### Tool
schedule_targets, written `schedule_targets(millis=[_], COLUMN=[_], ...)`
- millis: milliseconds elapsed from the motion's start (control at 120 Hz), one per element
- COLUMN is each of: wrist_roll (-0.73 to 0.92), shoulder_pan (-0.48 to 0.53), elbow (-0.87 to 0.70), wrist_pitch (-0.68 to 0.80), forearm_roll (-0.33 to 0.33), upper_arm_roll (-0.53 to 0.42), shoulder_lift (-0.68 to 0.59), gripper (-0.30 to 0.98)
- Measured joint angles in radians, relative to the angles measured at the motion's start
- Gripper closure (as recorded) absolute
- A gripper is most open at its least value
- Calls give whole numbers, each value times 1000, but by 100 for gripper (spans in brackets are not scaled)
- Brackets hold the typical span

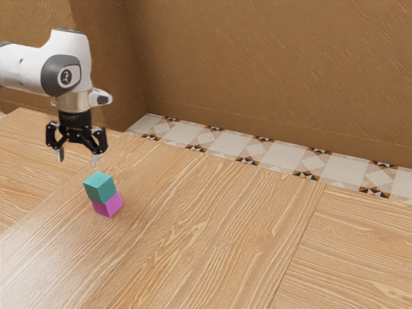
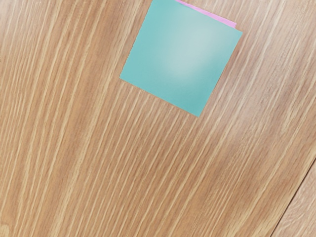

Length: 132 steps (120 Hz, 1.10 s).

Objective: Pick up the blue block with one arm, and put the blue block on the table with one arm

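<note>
My gripper (image 1: 78,159) stands open above the table (image 1: 212,244), its fingers apart with nothing between them. Lower and a little toward the exterior view's right is the blue block (image 1: 100,187), teal in colour, resting on top of a magenta block (image 1: 108,205). In the wrist view the blue block (image 2: 181,55) shows its flat top, turned at an angle, apart from the hand. A thin strip of the magenta block (image 2: 212,15) peeks out along one of its edges.
The wooden table spreads widely around the two stacked blocks. Beyond its far edge lie a patterned tile floor (image 1: 277,156) and a brown wall (image 1: 270,64).
</note>
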Motion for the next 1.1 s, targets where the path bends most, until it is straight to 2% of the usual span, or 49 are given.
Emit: schedule_targets(millis=[317,575,1100], wrist_roll=[101,236,428], shoulder_pan=[-22,80,67], elbow=[-150,-192,-193], wrist_pitch=[220,382,546], forearm_roll=[12,13,-8], upper_arm_roll=[6,15,14], shoulder_lift=[-2,15,55], gripper=[0,0,0])
